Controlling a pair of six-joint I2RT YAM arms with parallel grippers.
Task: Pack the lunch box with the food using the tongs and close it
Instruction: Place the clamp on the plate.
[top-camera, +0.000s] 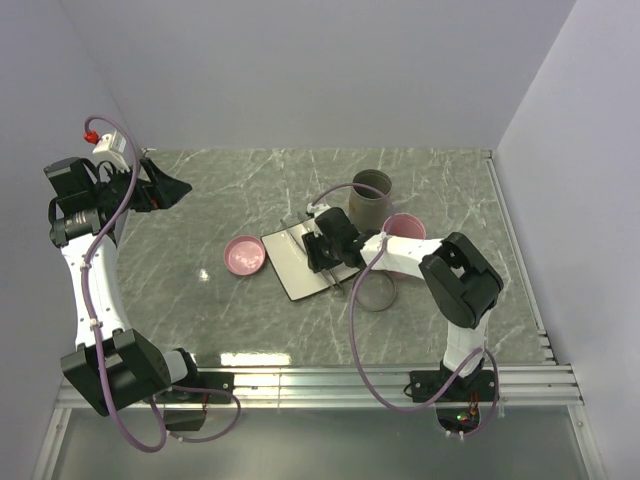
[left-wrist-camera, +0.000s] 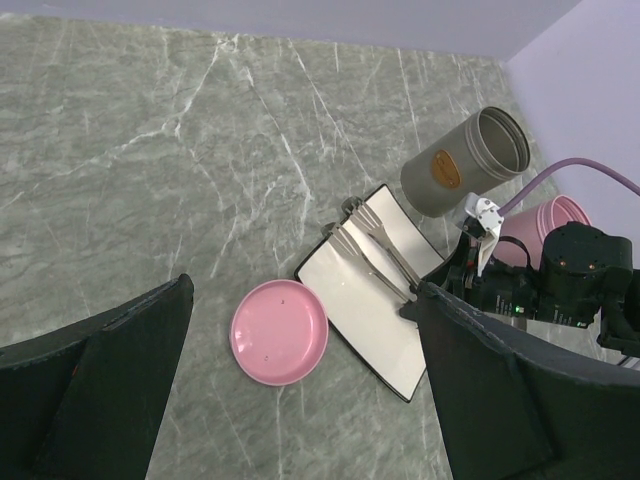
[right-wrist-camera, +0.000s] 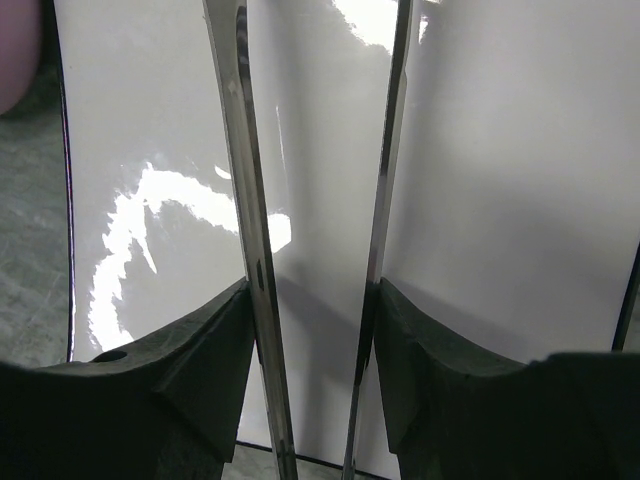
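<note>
The thin silver tongs (right-wrist-camera: 245, 200) lie between my right gripper's (right-wrist-camera: 312, 290) dark fingers, one slim arm against each pad, spread apart over a white rectangular plate (right-wrist-camera: 500, 150). In the left wrist view the tongs (left-wrist-camera: 375, 255) reach across that plate (left-wrist-camera: 370, 340) toward its far corner. The grey cylindrical lunch box (top-camera: 371, 196) stands open behind the plate (top-camera: 290, 268). My right gripper (top-camera: 325, 245) hangs low over the plate's right part. My left gripper (top-camera: 170, 187) is raised at the far left, open and empty. The food is out of view.
A shallow pink dish (top-camera: 244, 256) lies left of the plate. A pink bowl (top-camera: 405, 228) sits right of the lunch box, and a clear round piece (top-camera: 375, 290) lies under the right arm. Walls enclose the back and both sides.
</note>
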